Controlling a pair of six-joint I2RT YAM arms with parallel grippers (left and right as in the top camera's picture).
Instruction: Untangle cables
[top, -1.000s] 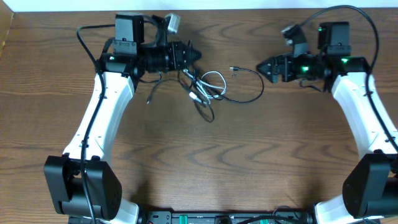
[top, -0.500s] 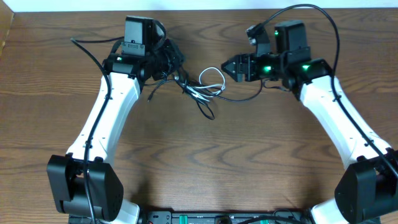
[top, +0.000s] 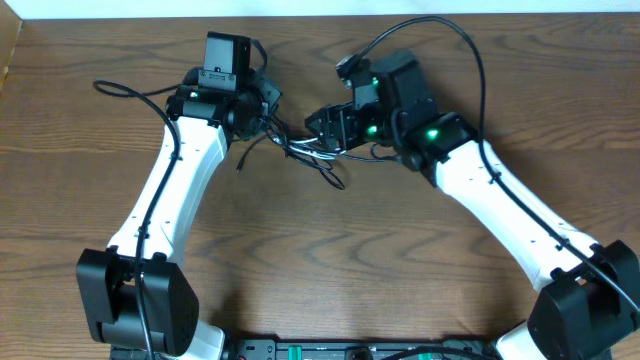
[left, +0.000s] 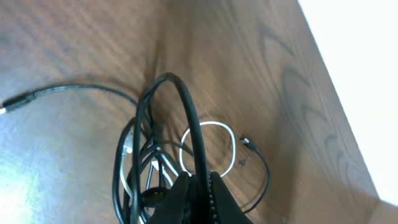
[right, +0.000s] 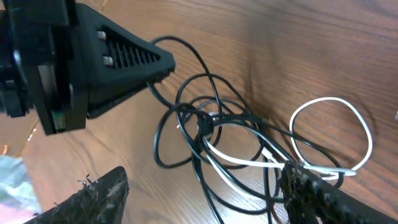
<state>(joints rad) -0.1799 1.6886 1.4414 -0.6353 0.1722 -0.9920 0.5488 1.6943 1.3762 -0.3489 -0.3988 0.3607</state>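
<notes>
The cables (top: 318, 158) are a knot of thin black cords with one white cord, lying at the middle back of the table. They also show in the right wrist view (right: 217, 134) and the left wrist view (left: 158, 146). My left gripper (top: 272, 118) is shut on a black cable loop (left: 186, 118) at the knot's left side. My right gripper (top: 322, 128) is open right over the knot, its fingers (right: 199, 193) spread on either side of the cords. One black end (top: 240, 158) trails off to the left.
The wooden table (top: 330, 260) spans the view, and its back edge (top: 560, 14) meets a white wall. Thick black arm wires (top: 125, 90) loop beside the left arm and another wire (top: 455, 35) arcs over the right arm.
My right arm has swung left from the right side until its gripper is over the knot. My left gripper has pulled back left, and the cable bundle has drawn tighter.
</notes>
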